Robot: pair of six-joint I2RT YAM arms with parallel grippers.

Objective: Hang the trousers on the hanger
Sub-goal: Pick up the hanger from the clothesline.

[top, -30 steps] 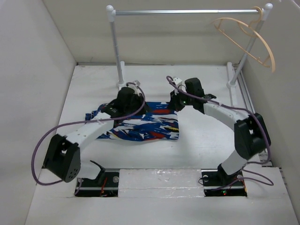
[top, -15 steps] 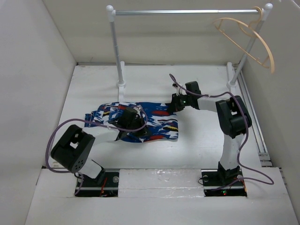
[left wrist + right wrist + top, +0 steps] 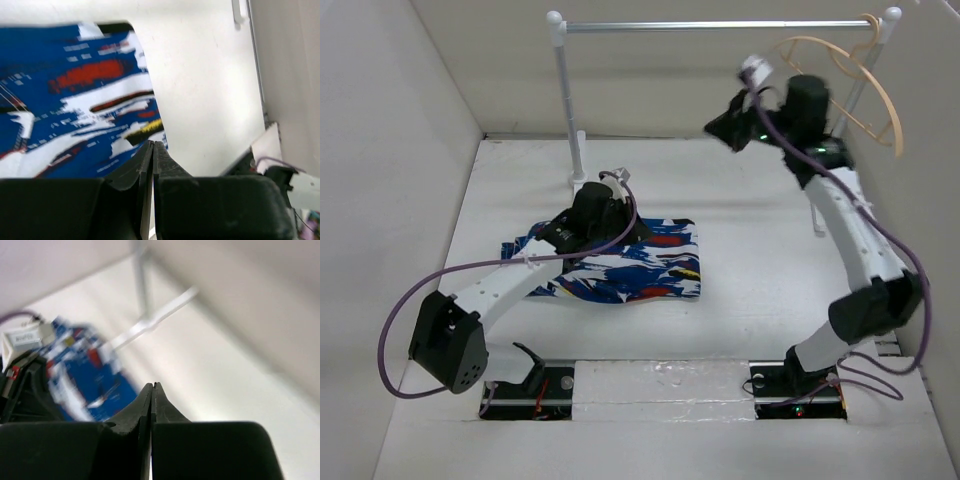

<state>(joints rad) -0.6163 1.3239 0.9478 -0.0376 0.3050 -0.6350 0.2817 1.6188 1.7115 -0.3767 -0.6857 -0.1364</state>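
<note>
- The trousers [image 3: 620,262] lie flat in a bunch on the counter [image 3: 760,260], left of the middle. Nothing is holding them.
- My left pincer [image 3: 153,146] is over the far edge of the trousers with its fingers pressed together and no cloth between them. I can't tell if it's actually touching the fabric.
- My right pincer [image 3: 152,386] is also closed tight and empty. It's way up in the air just left of the hanger [image 3: 855,85], not touching it as far as I can see.
- The hanger hangs tilted off the right end of the silver rail [image 3: 720,26], by the right post and well apart from the trousers.
- The right wrist view is pretty blurry: blue print far below, my left gripper at the left edge, the rack's post and foot, and white table and wall.
</note>
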